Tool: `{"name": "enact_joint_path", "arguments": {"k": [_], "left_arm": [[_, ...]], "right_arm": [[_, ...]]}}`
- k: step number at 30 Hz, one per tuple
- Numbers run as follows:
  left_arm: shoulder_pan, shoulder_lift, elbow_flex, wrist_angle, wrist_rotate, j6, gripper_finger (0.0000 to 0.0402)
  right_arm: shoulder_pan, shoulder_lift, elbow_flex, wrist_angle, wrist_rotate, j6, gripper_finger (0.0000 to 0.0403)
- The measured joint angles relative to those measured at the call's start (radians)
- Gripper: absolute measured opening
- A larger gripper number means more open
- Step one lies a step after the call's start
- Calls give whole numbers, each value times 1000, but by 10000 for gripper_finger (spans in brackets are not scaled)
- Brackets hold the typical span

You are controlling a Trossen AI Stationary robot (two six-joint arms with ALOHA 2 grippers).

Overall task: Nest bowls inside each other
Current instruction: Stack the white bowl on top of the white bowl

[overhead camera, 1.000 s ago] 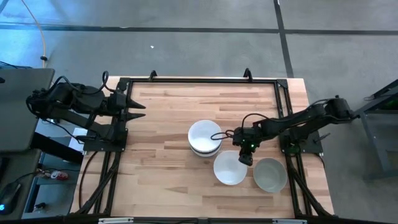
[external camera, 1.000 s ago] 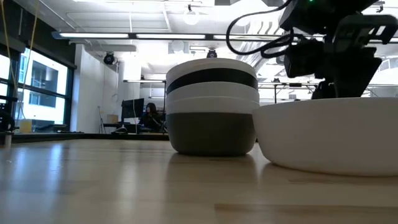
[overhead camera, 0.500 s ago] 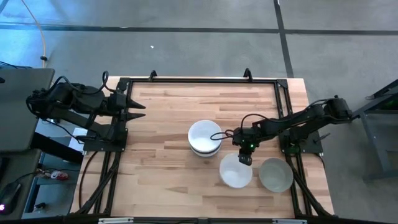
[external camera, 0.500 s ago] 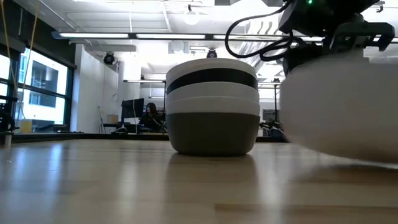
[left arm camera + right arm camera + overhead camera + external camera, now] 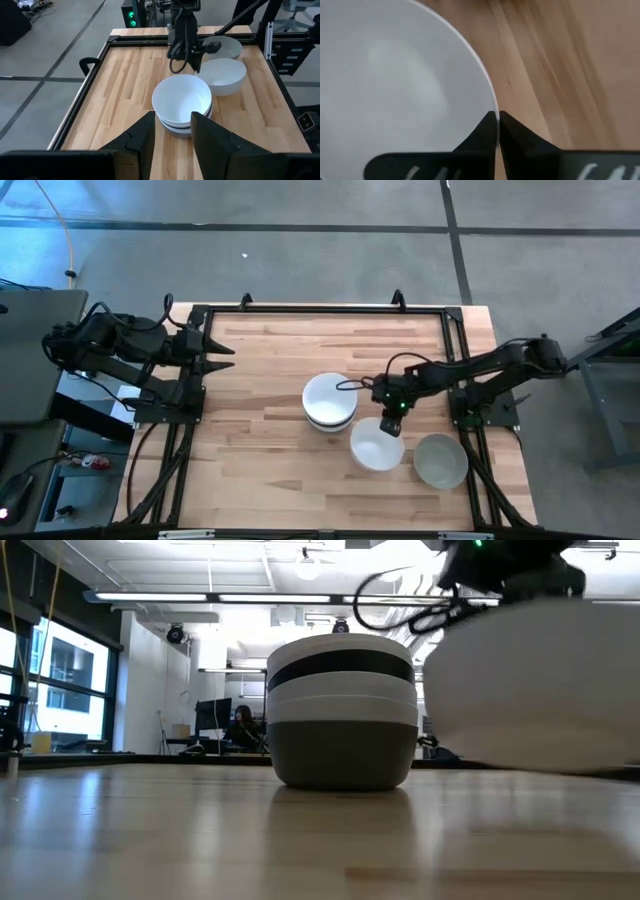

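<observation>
While the right claw [image 5: 392, 423] is pinching the rim of a white bowl [image 5: 376, 446] and holding it just off the desk [image 5: 260, 380], the stack of nested bowls [image 5: 329, 401] is sitting close by toward the desk's middle, nearer the left edge. A grey bowl [image 5: 440, 461] is waiting near the right edge. At the left edge, the left claw [image 5: 171, 131] is resting partly apart, holding nothing.

Black jointed arms [image 5: 470, 375], looped cables
</observation>
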Motion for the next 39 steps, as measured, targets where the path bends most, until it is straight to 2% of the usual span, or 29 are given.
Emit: {"name": "enact_joint_path", "arguments": {"k": [6, 13, 20, 24, 34, 39], "left_arm": [[0, 0, 0, -1, -1, 8, 114], [0, 0, 0, -2, -3, 16, 114], [0, 0, 0, -2, -3, 15, 114], [0, 0, 0, -8, -2, 8, 114], [0, -8, -1, -68, -8, -30, 114], [0, -15, -1, -67, 7, -25, 114]], "right_arm": [[-5, 0, 198, -198, 14, -58, 1], [-9, 1, 467, -452, 115, -59, 0], [-76, 20, 657, -522, 195, -68, 0], [-123, 100, 762, -577, 211, -119, 0], [-187, 399, 1063, -708, 210, -266, 0], [-209, 514, 1148, -738, 219, -298, 0]]}}
